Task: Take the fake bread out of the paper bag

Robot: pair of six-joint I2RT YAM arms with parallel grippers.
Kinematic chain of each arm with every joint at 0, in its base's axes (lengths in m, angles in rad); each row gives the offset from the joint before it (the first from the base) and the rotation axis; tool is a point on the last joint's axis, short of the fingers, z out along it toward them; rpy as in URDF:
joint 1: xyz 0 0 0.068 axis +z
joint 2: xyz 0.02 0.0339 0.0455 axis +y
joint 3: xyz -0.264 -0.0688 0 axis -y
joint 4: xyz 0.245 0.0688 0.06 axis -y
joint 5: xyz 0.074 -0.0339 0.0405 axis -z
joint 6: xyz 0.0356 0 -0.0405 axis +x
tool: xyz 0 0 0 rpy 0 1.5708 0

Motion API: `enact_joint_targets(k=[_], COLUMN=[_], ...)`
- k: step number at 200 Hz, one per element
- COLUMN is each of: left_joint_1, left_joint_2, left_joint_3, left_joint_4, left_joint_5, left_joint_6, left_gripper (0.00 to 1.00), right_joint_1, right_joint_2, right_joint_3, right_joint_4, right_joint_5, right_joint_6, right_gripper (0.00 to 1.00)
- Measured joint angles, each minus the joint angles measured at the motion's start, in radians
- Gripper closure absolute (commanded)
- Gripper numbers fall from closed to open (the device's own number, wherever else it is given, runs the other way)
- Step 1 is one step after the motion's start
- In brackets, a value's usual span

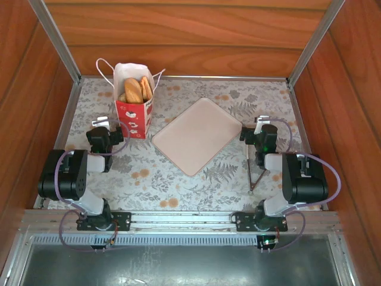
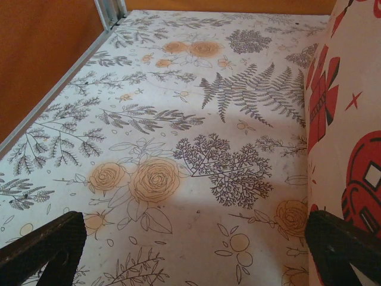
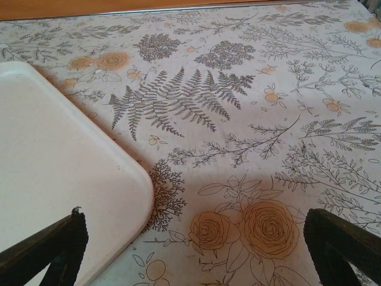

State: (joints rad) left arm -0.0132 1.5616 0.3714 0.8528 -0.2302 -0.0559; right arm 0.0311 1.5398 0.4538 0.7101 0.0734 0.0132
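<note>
Tabletop (image 1: pixel 196 190): paper bag (image 1: pixel 134 113) near far-left corner; left tool (image 2: pixel 193 244) agape beside it.

Floral tablecloth (image 1: pixel 196 185), wooden walls (image 1: pixel 178 30)

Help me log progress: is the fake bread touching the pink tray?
Apart. The top external view shows the fake bread inside the paper bag, while the pink tray lies bare to its right.

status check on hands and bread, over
Left hand open, beside paper bag. Right hand open, at tray corner. Fake bread in upright bag, mouth unobstructed.
</note>
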Motion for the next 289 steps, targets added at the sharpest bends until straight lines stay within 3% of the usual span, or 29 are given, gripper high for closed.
enact_joint_targets(k=[228, 289], left_joint_1=[0.0, 0.005], left_joint_2=[-0.002, -0.153], left_joint_3=[0.0, -0.009], left_joint_4=[0.0, -0.017], left_joint_5=[-0.011, -0.046], left_joint_6=[-0.003, -0.009], left_gripper=[0.0, 0.0], right_joint_1=[0.0, 0.0], right_joint_2=[0.0, 0.0], right_joint_3=[0.0, 0.0], right_joint_4=[0.0, 0.0], right_joint_5=[0.0, 0.0], right_joint_6=[0.0, 0.0], right_gripper=[0.0, 0.0])
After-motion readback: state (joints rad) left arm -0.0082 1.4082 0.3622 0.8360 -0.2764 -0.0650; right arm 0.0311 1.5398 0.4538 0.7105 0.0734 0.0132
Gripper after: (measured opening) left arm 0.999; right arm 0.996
